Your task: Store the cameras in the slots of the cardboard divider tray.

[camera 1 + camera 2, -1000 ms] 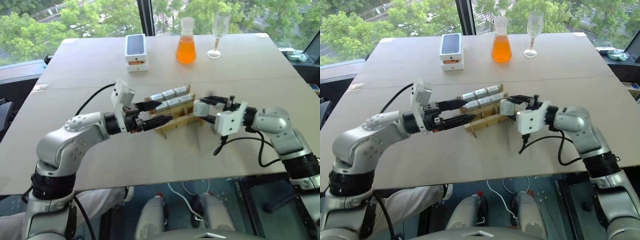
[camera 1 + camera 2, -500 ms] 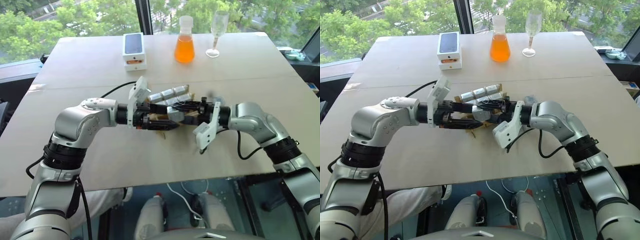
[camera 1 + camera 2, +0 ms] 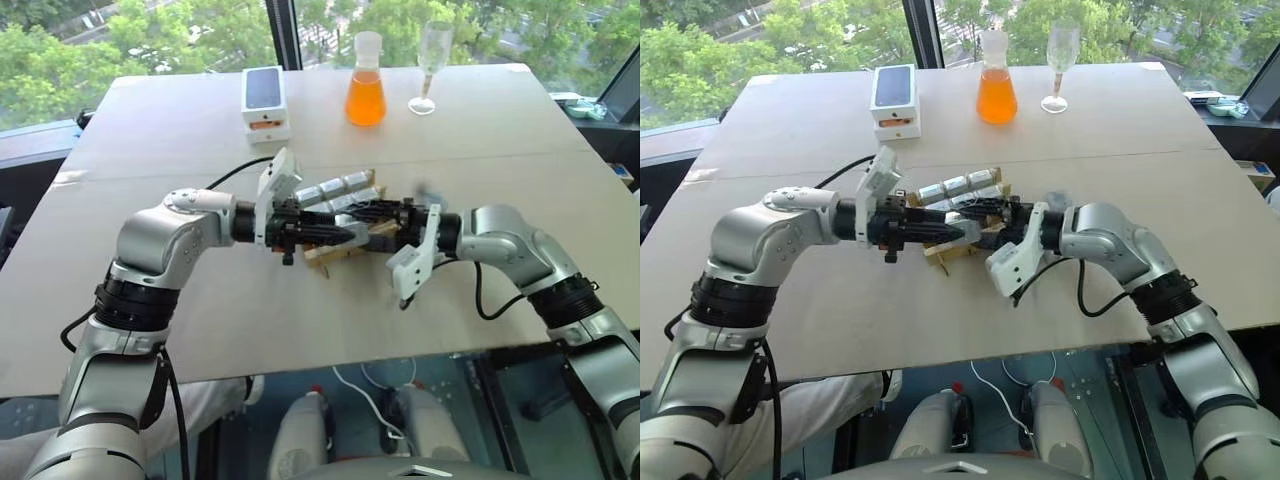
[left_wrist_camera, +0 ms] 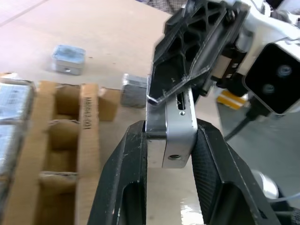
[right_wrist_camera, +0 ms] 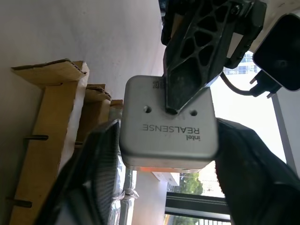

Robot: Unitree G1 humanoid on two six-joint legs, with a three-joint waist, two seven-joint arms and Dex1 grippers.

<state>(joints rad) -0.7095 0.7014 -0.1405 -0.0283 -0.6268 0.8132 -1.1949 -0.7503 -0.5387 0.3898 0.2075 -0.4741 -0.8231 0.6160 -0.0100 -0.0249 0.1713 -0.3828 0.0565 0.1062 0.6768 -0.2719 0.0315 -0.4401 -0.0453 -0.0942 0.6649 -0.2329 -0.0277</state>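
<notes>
Left wrist view, left end effector [image 4: 171, 154] newly clamping camera [image 4: 171, 136]

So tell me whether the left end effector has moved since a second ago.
Yes. The left end effector has shifted toward the robot's right, over the cardboard divider tray's near edge, and shut on the camera at the right end effector.

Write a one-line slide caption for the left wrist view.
Left gripper shut on a silver camera, right gripper just above, beside the cardboard divider tray.
</notes>
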